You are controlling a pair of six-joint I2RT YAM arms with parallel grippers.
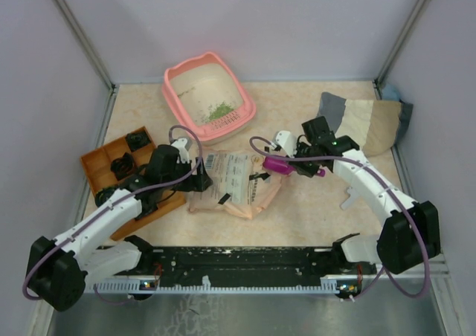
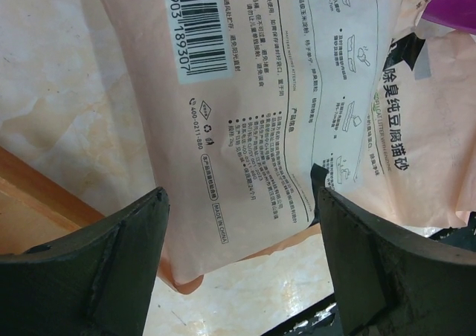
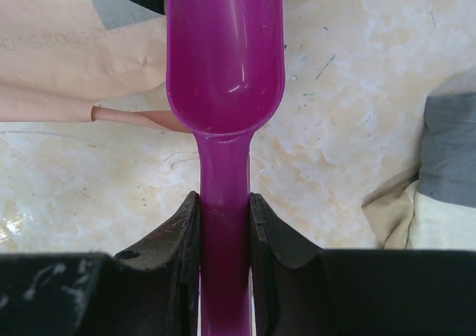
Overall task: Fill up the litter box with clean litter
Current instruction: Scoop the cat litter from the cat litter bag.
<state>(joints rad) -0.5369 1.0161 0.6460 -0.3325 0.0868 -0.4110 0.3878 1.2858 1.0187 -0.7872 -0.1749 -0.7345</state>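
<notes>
Pale lilac walls [image 1: 260, 24] close in the back and both sides, with grey metal posts running up the two far corners. The table [image 1: 312, 210] has a beige, marbled top, faintly scratched in the right wrist view. The litter box [image 1: 232, 130] sits at the far centre, turned at an angle. A printed peach-pink plastic bag [image 1: 234, 178] lies flat in the middle between the arms. A grey and cream cloth [image 1: 368, 124] is crumpled at the far right, and an orange compartmented tray [image 1: 95, 161] holding black parts sits at the left. The left gripper [image 2: 239, 195] hangs over the bag's edge with its jaws spread wide. The right gripper [image 3: 224, 198] is clamped on the handle of a magenta scoop [image 3: 225, 53], whose bowl is bare. The clean litter [image 1: 219, 113] is a small green scatter inside the litter box, towards its near end
</notes>
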